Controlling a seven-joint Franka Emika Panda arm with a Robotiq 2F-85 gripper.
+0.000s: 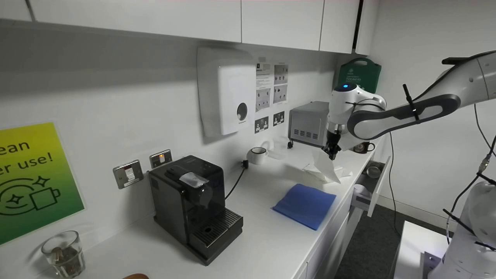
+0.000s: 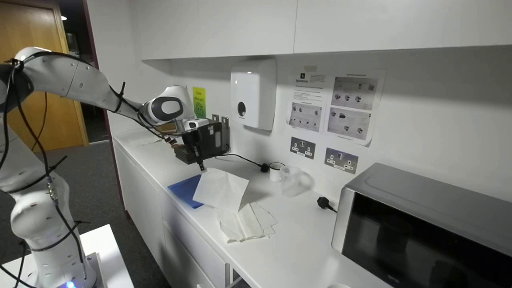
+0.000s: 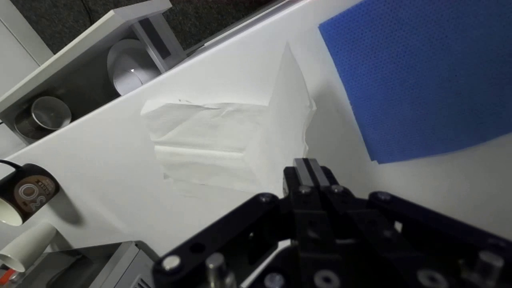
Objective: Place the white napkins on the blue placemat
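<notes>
My gripper [image 3: 307, 161] is shut on the top edge of a white napkin [image 3: 289, 120] in the wrist view. In both exterior views the gripper [image 1: 332, 155] [image 2: 202, 168] holds this napkin [image 1: 326, 166] [image 2: 221, 188] hanging and tilted above the counter. More white napkins [image 2: 245, 224] lie loosely spread on the counter beneath and beside it; they also show in the wrist view [image 3: 200, 134]. The blue placemat [image 1: 305, 205] lies flat beside them, nearer the coffee machine. It fills the upper right of the wrist view [image 3: 424, 80]. In an exterior view the held napkin partly hides the placemat [image 2: 186, 190].
A black coffee machine [image 1: 186, 193] stands beyond the placemat. A white mug [image 1: 257, 155] and a clear plastic jug [image 2: 290, 180] stand near the wall. A microwave [image 2: 424, 224] stands at the opposite end. An open drawer [image 3: 92, 76] with cups juts from the counter front.
</notes>
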